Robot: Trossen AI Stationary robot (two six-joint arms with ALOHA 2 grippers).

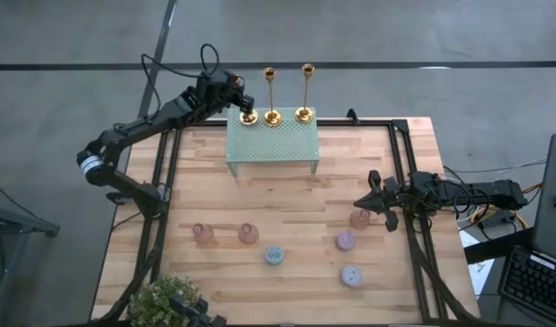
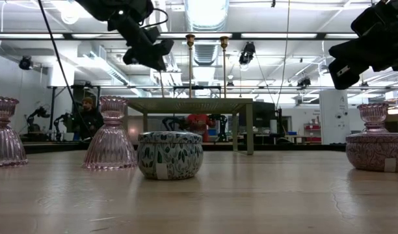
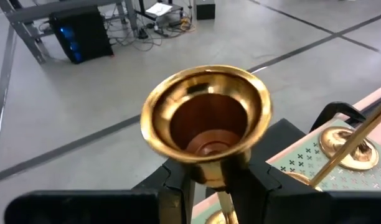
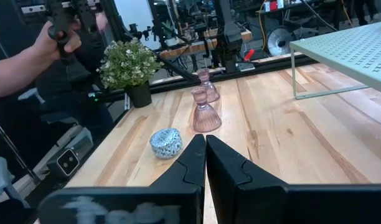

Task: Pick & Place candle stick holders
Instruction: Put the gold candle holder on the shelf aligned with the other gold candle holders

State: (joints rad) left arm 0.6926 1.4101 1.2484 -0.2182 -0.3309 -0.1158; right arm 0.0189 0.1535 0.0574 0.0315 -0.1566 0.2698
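Three gold candle stick holders are at the far edge of the green perforated stand (image 1: 272, 150). The middle one (image 1: 272, 95) and the right one (image 1: 305, 91) stand upright on their round bases. My left gripper (image 1: 234, 93) is shut on the left one, whose base (image 1: 249, 117) is at the stand's far left corner. Its cup top (image 3: 206, 118) fills the left wrist view. My right gripper (image 1: 373, 202) is shut and empty, above the table's right side; it also shows in the right wrist view (image 4: 205, 155). My left gripper pinches the left candle stick holder's stem just under the cup top (image 3: 216, 175) between its two fingers (image 3: 178, 186). The fingers come from the table's left and far side and lie across the stem. Whether the base rests on the stand or hangs just above it, I cannot tell.
Pink ribbed glass holders (image 1: 203, 233) (image 1: 249, 233) (image 1: 360, 218) and round candle tins (image 1: 273, 255) (image 1: 345, 241) (image 1: 352, 275) stand on the near half of the wooden table. A potted plant (image 1: 164, 298) is at the near left corner. A person's arm (image 4: 28, 56) shows beyond the table.
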